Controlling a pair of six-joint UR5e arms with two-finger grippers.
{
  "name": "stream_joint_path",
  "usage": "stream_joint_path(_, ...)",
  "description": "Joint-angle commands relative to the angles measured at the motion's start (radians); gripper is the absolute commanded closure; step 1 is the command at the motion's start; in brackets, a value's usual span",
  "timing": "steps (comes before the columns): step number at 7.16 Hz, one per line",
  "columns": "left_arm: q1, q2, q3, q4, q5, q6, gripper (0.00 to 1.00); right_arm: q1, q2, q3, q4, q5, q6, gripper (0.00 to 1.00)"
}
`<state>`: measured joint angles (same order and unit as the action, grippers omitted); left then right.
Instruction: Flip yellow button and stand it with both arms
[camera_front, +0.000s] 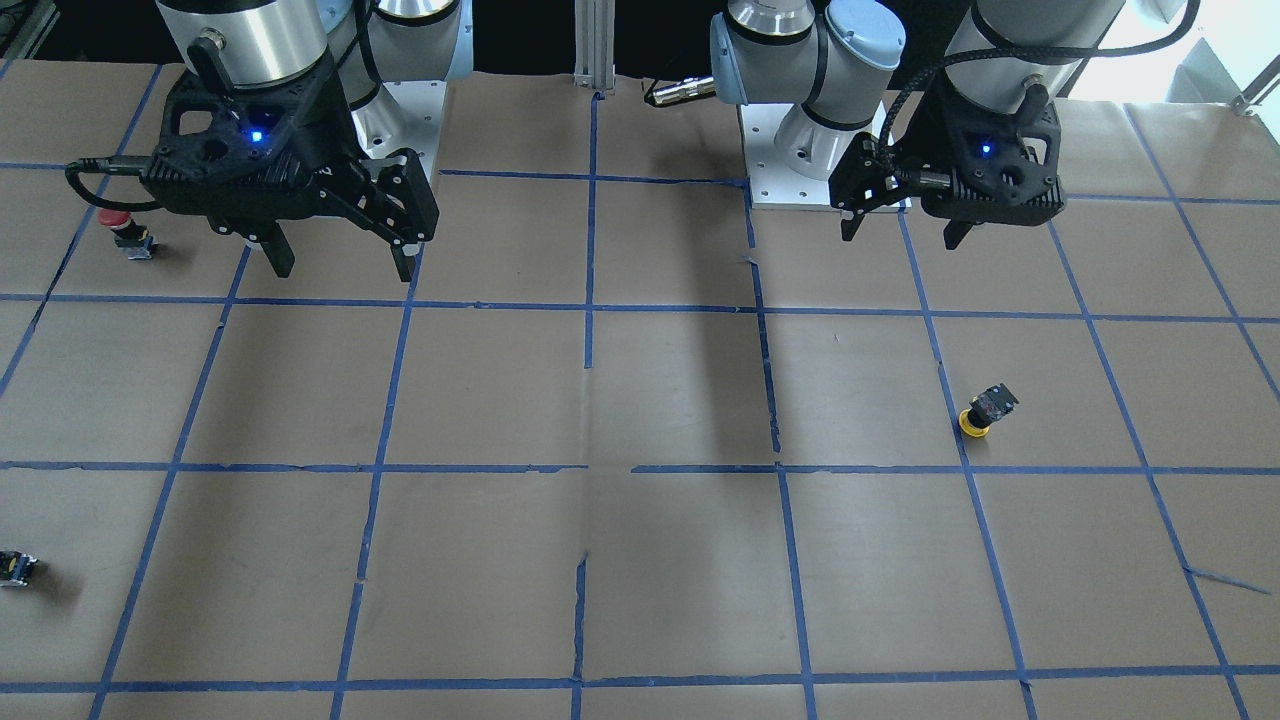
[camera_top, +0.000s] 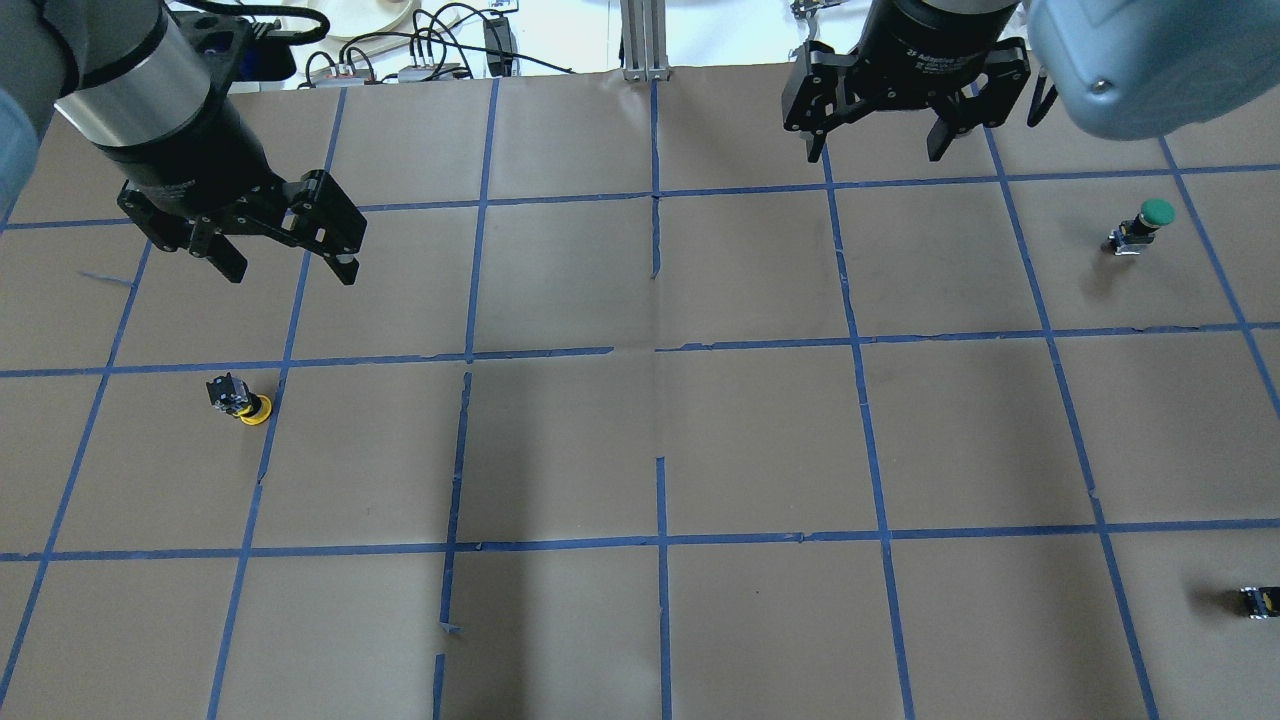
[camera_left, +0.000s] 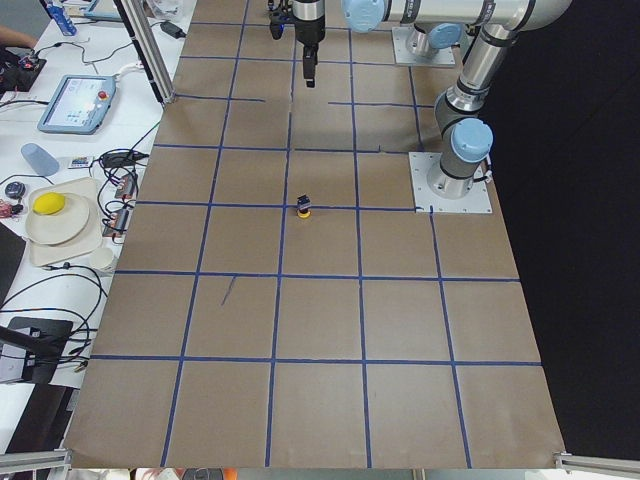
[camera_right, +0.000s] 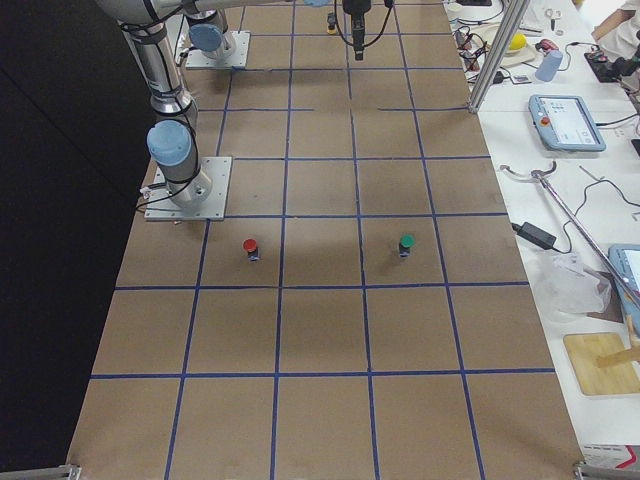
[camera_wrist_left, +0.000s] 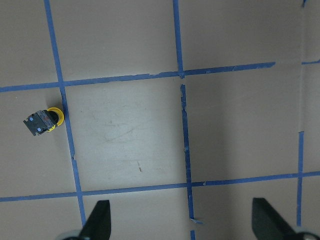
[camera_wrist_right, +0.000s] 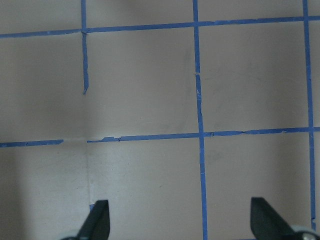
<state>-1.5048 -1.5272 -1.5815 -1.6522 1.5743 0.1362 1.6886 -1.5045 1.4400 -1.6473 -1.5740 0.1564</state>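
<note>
The yellow button (camera_top: 243, 400) sits cap-down and tilted on the table (camera_top: 760, 440), its black and grey body pointing upward. It is on the robot's left half, well in from every edge. Its yellow cap is right at a blue tape line (camera_top: 263, 450).

The left tool (camera_top: 291, 271) hangs in the air near the button and touches nothing, its jaws spread wide. In the left wrist view both fingers (camera_wrist_left: 97, 220) show at the bottom edge, with the button off to the upper left, outside the gap between them.

The right tool (camera_top: 875, 152) is raised over the right half, well apart from the button, its jaws also spread wide and holding nothing.

Toward the table's right end stand a green button (camera_top: 1145, 222) and a red button (camera_front: 125, 232).
</note>
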Motion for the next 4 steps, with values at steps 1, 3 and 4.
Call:
stream_joint_path(1,0.0,-0.002,0.0,0.002,-0.008,-0.001,0.0,0.0,-0.003,0.005,-0.002,0.0,0.005,0.0)
stream_joint_path(3,-0.006,0.001,0.003,0.003,-0.013,-0.001,0.0,0.002,-0.005,0.006,0.001,0.0,-0.003,0.0)
stream_joint_path(4,-0.006,0.001,0.006,0.005,-0.013,-0.001,0.0,0.002,-0.003,0.006,0.004,0.002,-0.003,0.0)
